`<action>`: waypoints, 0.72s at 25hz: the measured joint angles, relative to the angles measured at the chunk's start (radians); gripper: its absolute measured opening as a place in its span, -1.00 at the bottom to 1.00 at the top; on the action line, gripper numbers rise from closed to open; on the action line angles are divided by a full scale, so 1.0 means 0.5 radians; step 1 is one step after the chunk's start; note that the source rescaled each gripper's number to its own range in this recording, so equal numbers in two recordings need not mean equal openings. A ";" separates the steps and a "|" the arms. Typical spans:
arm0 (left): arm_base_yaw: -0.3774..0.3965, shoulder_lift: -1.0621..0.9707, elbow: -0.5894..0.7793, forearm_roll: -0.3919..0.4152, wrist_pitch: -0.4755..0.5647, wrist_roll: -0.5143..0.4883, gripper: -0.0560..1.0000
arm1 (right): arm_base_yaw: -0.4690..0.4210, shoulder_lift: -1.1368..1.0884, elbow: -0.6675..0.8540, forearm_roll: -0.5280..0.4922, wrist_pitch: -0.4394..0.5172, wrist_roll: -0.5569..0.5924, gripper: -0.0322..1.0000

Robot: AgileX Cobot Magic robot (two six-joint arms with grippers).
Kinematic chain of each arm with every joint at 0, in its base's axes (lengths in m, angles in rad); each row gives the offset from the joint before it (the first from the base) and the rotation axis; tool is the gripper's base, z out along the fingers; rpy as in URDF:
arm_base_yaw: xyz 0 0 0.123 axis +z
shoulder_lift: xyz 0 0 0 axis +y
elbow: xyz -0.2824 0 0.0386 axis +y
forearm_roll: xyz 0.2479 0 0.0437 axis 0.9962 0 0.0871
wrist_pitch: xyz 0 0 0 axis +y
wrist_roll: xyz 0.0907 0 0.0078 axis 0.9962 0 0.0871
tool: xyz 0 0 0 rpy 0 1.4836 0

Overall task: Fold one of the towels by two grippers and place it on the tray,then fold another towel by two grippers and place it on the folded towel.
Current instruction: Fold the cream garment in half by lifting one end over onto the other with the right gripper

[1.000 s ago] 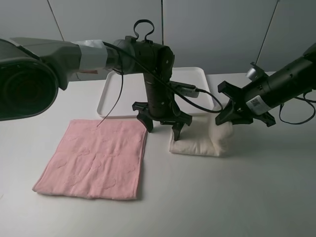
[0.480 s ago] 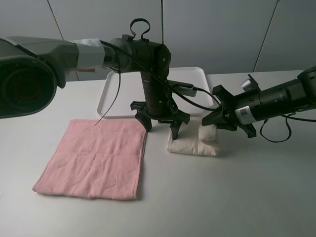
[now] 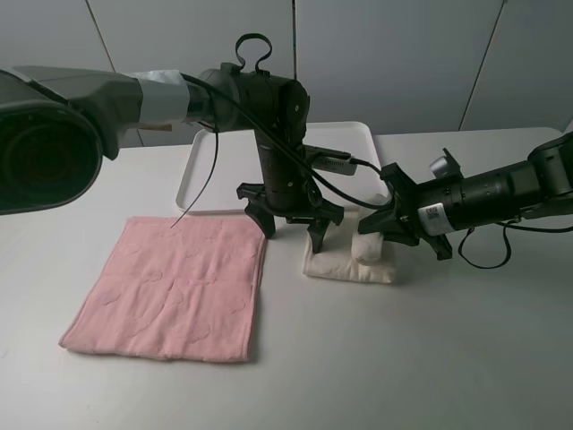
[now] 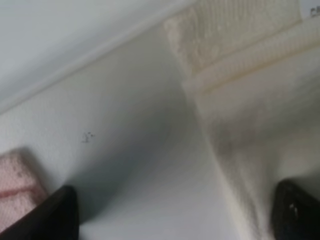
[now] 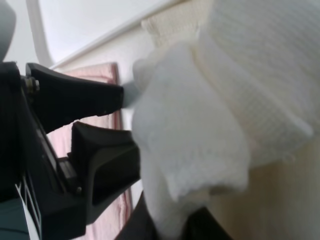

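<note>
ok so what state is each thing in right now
cream towel, partly folded, one end lifted
pink towel, flat, unfolded
tray, no towel on it
left gripper, open, at the cream towel's edge
right gripper, shut on the cream towel's lifted end

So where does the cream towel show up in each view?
Exterior high: cream towel just right of centre, right of the pink towel.
Left wrist: cream towel close up, folded edge showing.
Right wrist: cream towel bunched, very close.
Shared landmark: the pink towel, a sliver in both wrist views.
</note>
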 joint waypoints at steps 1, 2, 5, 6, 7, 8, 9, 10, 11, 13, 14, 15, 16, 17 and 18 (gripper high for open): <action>0.004 0.000 0.000 -0.005 0.000 0.004 1.00 | 0.015 0.005 0.000 0.014 -0.004 -0.009 -0.85; 0.004 0.000 0.000 -0.016 0.000 0.009 1.00 | 0.033 0.009 0.000 0.014 -0.004 -0.022 -0.85; 0.032 0.000 0.000 -0.083 0.000 0.036 1.00 | 0.057 0.015 0.000 0.017 -0.009 -0.048 -0.85; 0.048 0.000 0.000 -0.111 0.000 0.049 1.00 | 0.057 0.019 0.000 0.022 -0.009 -0.052 -0.85; 0.061 0.000 0.000 -0.143 0.000 0.057 1.00 | 0.061 0.019 0.000 0.021 -0.009 -0.052 -0.85; 0.075 0.000 -0.009 -0.168 0.000 0.063 1.00 | 0.061 0.019 0.000 0.021 -0.009 -0.052 -0.85; 0.089 0.000 -0.020 -0.190 0.004 0.068 1.00 | 0.061 0.019 0.000 0.021 -0.009 -0.052 -0.85; 0.103 0.000 -0.029 -0.198 0.010 0.084 1.00 | 0.061 0.021 0.000 0.021 -0.009 -0.052 -0.85; 0.108 0.000 -0.047 -0.197 0.024 0.107 1.00 | 0.061 0.021 0.000 0.021 -0.009 -0.052 -0.85; 0.132 0.000 -0.113 -0.189 0.091 0.141 1.00 | 0.061 0.021 0.000 0.021 -0.009 -0.056 -0.85; 0.142 0.000 -0.150 -0.189 0.120 0.161 1.00 | 0.061 0.021 0.000 0.021 -0.009 -0.056 -0.85; 0.146 0.000 -0.195 -0.186 0.145 0.173 1.00 | 0.061 0.021 0.000 0.021 -0.009 -0.056 -0.85; 0.158 0.000 -0.240 -0.184 0.160 0.188 1.00 | 0.061 0.021 0.000 0.021 -0.009 -0.056 -0.85; 0.163 0.000 -0.278 -0.184 0.170 0.197 1.00 | 0.061 0.021 0.000 0.021 -0.009 -0.056 -0.85; 0.168 0.000 -0.324 -0.181 0.173 0.202 1.00 | 0.061 0.021 0.000 0.021 -0.009 -0.056 -0.85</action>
